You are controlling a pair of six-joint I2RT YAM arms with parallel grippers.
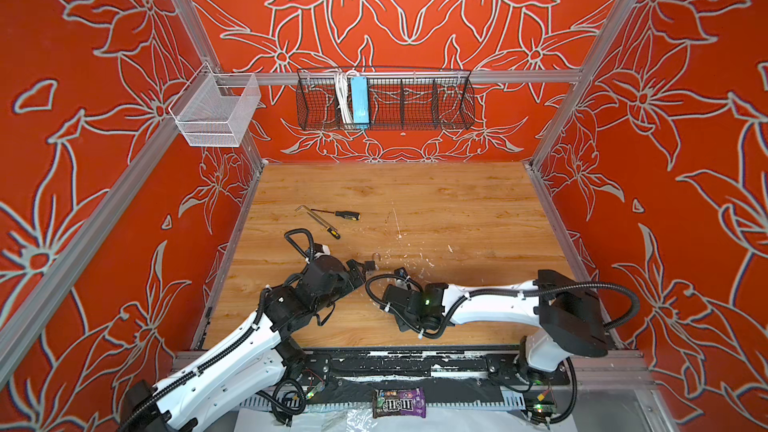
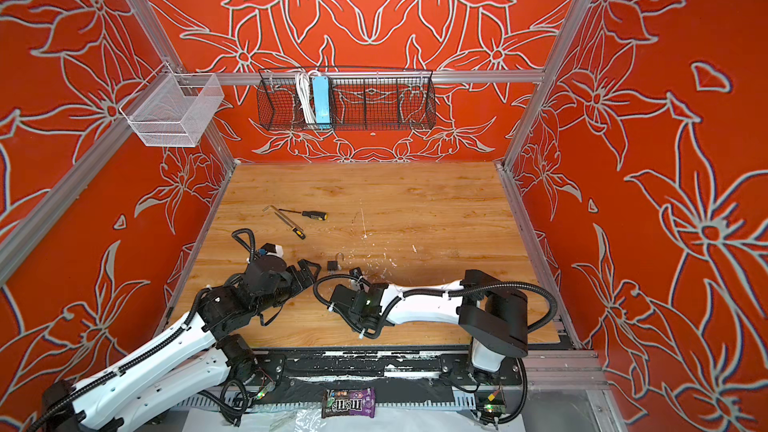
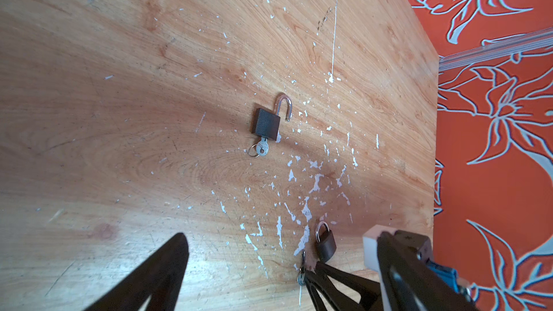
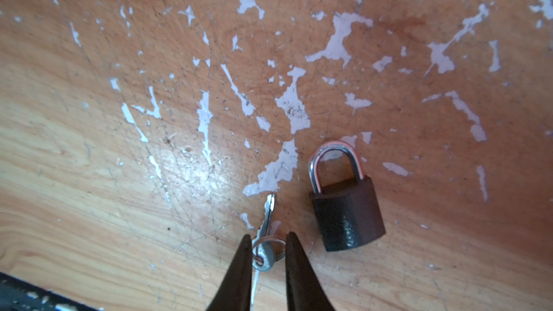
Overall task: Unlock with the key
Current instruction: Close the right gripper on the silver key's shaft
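Basket (image 1: 415, 112) holds power strip (image 1: 359, 102), cable (image 1: 341, 98); right pincer (image 4: 266, 237) astride key (image 4: 268, 219).

Left arm (image 1: 232, 351): yours runs from the near left corner toward the middle of the table (image 1: 436, 201), wrist bent low.
Left claw (image 1: 358, 271): jaws spread wide, holding nothing, tips well above the table.
Right arm (image 1: 490, 301): elbow raised at the right edge, forearm stretched level toward the middle.
Right claw (image 4: 268, 236): you have its jaws narrowly parted, tips down at the table, one either side of the key (image 4: 267, 225) head; whether they pinch it is unclear.
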